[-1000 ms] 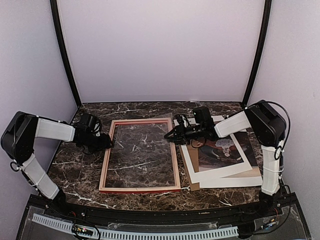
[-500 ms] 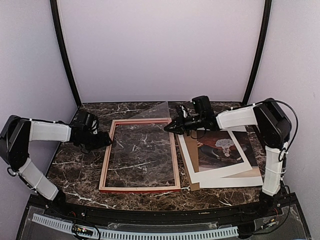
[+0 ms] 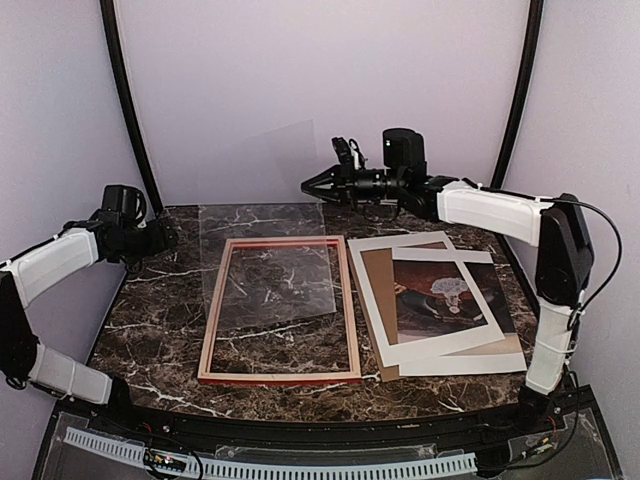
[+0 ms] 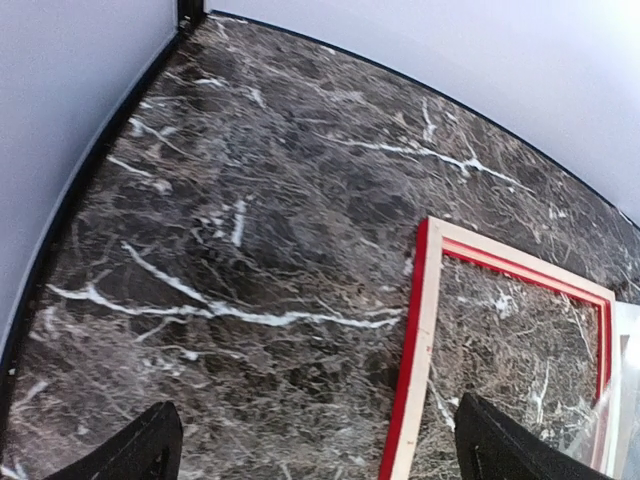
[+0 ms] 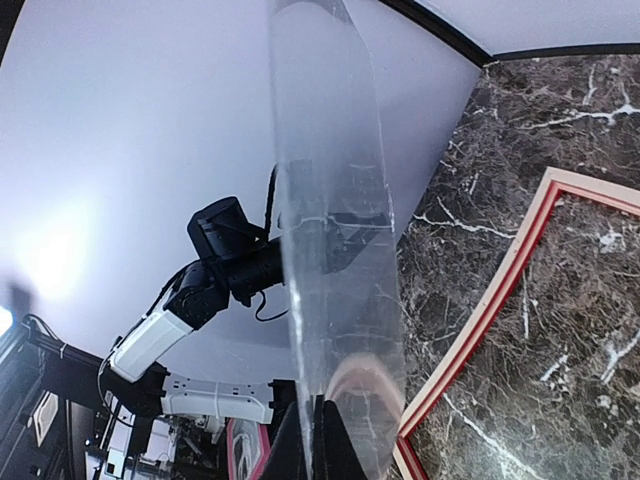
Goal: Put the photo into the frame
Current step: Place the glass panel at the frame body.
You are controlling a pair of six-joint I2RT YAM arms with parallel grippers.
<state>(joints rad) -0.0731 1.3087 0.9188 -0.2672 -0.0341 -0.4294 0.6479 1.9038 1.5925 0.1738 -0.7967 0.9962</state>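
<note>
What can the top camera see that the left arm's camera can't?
Only the top view shows the photo lying on the brown board, and the right gripper holding the clear sheet up by its right edge. Only the left wrist view shows the left gripper with its fingers spread wide and nothing between them. Both show the frame on the marble table.

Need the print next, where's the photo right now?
Top view: the photo lies on the table's right side, atop a brown board, right of the frame.
</note>
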